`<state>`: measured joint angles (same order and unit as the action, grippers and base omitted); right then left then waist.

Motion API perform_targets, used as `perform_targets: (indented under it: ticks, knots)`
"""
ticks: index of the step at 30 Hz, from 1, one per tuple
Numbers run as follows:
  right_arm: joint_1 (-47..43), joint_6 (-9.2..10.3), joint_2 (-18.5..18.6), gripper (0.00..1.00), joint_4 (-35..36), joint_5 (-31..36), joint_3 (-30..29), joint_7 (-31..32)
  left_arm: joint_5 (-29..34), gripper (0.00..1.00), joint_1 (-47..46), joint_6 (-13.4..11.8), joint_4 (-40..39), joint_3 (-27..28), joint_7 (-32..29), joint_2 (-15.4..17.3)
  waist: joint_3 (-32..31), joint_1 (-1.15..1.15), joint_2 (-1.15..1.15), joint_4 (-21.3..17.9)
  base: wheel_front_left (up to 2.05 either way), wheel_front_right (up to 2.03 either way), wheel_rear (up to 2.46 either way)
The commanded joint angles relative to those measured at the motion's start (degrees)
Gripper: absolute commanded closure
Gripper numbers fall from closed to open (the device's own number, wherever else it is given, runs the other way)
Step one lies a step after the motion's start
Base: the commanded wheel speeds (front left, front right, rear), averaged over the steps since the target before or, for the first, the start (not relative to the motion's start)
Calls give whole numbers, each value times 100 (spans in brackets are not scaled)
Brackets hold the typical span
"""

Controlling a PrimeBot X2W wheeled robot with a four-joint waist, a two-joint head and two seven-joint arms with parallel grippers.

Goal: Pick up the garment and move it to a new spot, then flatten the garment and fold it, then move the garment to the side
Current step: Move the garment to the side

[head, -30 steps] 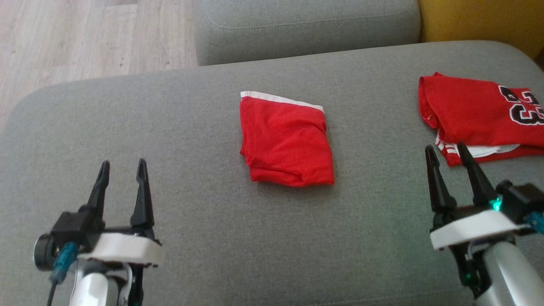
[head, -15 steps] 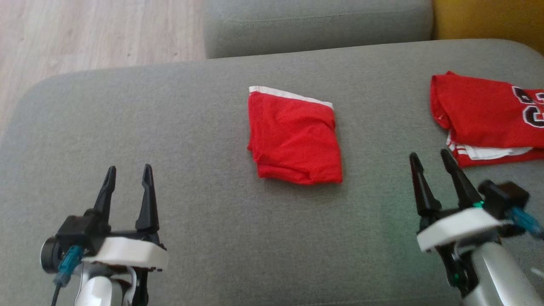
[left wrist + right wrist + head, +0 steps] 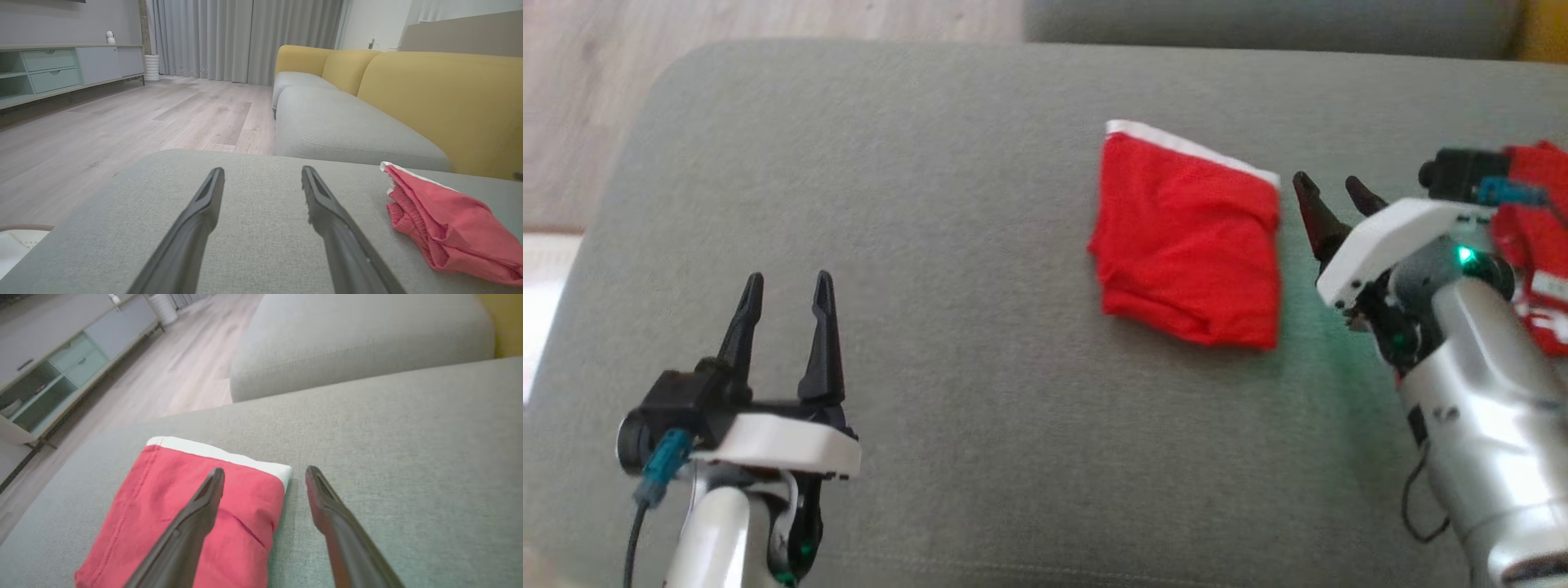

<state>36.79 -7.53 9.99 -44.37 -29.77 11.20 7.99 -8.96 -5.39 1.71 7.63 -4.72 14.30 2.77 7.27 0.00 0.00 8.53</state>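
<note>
Clothing at right edge blurred, partly behind right claw

The folded red garment is looking like soft, matt cloth. The grey sofa cushion under it is looking rough and woven. The floor is showing smooth wood.

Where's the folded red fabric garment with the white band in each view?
Head view: garment right of centre, just left of the right gripper.
Left wrist view: lower right.
Right wrist view: lower left to bottom centre.
Shared landmark: its white band along the far edge.
</note>
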Motion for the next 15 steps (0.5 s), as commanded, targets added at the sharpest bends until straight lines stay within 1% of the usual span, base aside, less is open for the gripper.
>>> perform_targets:
  ticks: [1,5,7,8,12,15]
  knots:
    - [425,4,55,0,-175,-71,82,220,-49,0,-339,34,-156,170,70,19,237,0,0,296,0,0,0]
    - [948,4,75,0,-1155,-143,-145,823,-73,0,-421,41,-131,106,70,14,374,0,0,520,0,0,0]
    - [1158,4,41,0,-1663,-197,-333,1157,-109,0,-450,34,-119,82,70,13,428,0,0,595,0,0,0]
    - [1331,4,-33,0,-2058,-279,-488,1430,-154,0,-483,19,-111,50,70,12,478,0,0,654,0,0,0]
    - [1455,4,-170,0,-2563,-458,-659,1867,-206,0,-521,-30,-112,0,70,12,538,0,0,706,0,0,0]
    - [1442,4,-221,0,-2657,-527,-695,1989,-215,0,-528,-50,-110,-12,70,11,563,0,0,705,0,0,0]
